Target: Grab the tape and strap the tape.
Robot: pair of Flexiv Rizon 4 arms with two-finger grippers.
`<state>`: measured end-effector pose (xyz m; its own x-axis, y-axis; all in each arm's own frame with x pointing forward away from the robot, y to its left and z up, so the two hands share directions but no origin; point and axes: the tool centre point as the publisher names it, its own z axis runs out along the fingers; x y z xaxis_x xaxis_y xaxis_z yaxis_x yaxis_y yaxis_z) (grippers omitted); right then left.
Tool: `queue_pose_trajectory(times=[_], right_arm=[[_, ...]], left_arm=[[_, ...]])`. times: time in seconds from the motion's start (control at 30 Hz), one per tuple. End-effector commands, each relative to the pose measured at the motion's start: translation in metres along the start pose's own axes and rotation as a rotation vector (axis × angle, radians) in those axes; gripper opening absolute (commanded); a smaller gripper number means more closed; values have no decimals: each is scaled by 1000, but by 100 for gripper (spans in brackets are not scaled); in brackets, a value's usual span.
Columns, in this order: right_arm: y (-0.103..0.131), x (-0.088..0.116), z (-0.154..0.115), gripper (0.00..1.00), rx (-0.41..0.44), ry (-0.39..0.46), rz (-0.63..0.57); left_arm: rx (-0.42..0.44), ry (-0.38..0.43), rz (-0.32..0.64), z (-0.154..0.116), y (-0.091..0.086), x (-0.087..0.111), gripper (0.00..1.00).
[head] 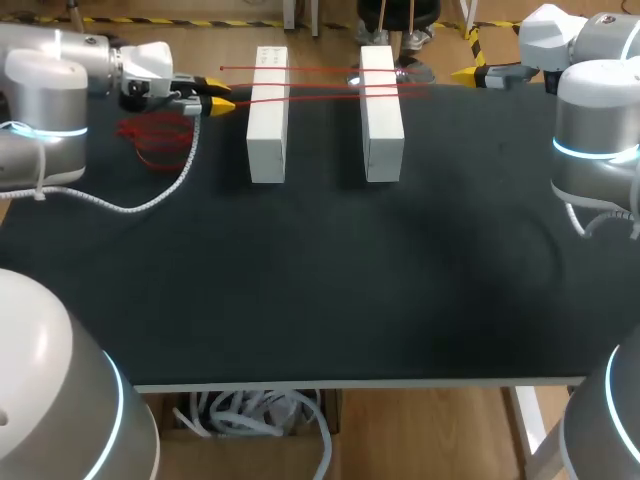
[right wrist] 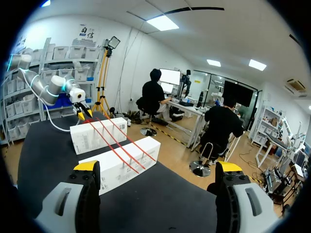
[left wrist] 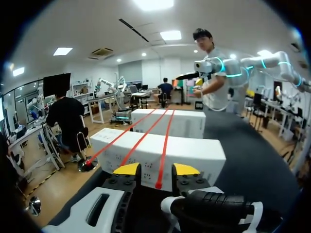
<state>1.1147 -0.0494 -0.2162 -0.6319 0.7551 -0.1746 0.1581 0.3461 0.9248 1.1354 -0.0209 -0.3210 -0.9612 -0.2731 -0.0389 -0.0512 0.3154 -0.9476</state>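
Note:
Two white boxes (head: 267, 120) (head: 381, 115) stand side by side at the back of the black table (head: 330, 280). Three red tape strips (head: 320, 82) run across both tops. My left gripper (head: 220, 103) hovers just left of the left box, level with its top. In the left wrist view the nearest strip's end (left wrist: 158, 183) lies between the fingers of this gripper (left wrist: 156, 169); they stand apart and do not pinch it. My right gripper (head: 468, 73) is open and empty at the back right, beyond the right box, and the boxes (right wrist: 121, 162) lie ahead of it (right wrist: 158, 167).
A loose heap of red tape (head: 155, 140) lies on the table under my left arm. A white coiled cable (head: 130, 205) hangs from that arm onto the table. The table's front edge (head: 350, 382) runs across the near side.

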Motion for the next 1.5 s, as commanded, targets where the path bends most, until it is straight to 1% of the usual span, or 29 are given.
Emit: queue_pose_trajectory(times=[0.03,0.07,0.2,0.33,0.5,0.6,0.83,0.87,0.9,1.0,1.1,1.13,1.27,1.33,1.43,1.5], right_arm=[[0,0,0,100,-1,1,0],[0,0,0,100,-1,1,0],[0,0,0,100,-1,1,0],[0,0,0,100,-1,1,0],[0,0,0,100,-1,1,0],[0,0,0,100,-1,1,0],[0,0,0,100,-1,1,0],[0,0,0,100,-1,1,0],[0,0,0,100,-1,1,0],[0,0,0,100,-1,1,0],[0,0,0,100,-1,1,0],[0,0,0,100,-1,1,0],[0,0,0,100,-1,1,0],[0,0,0,100,-1,1,0],[0,0,0,100,-1,1,0],[0,0,0,100,-1,1,0]], left_arm=[[5,0,-12,0,5,-4,29],[6,0,-13,0,5,-4,29],[8,4,-20,-2,8,-3,27],[7,3,-27,-4,10,-2,28],[10,-1,-36,-6,11,-1,25],[9,-1,-38,-6,12,-1,29],[20,11,-57,-5,12,2,29],[22,14,-60,-5,12,2,28],[22,14,-61,-5,12,2,24],[21,14,-61,-5,13,4,26],[20,15,-63,-4,13,6,31],[19,16,-63,-4,14,7,29],[18,15,-65,-4,14,8,29],[19,15,-66,-3,15,8,27],[18,13,-64,-3,15,8,29],[18,12,-65,-3,15,8,29]])
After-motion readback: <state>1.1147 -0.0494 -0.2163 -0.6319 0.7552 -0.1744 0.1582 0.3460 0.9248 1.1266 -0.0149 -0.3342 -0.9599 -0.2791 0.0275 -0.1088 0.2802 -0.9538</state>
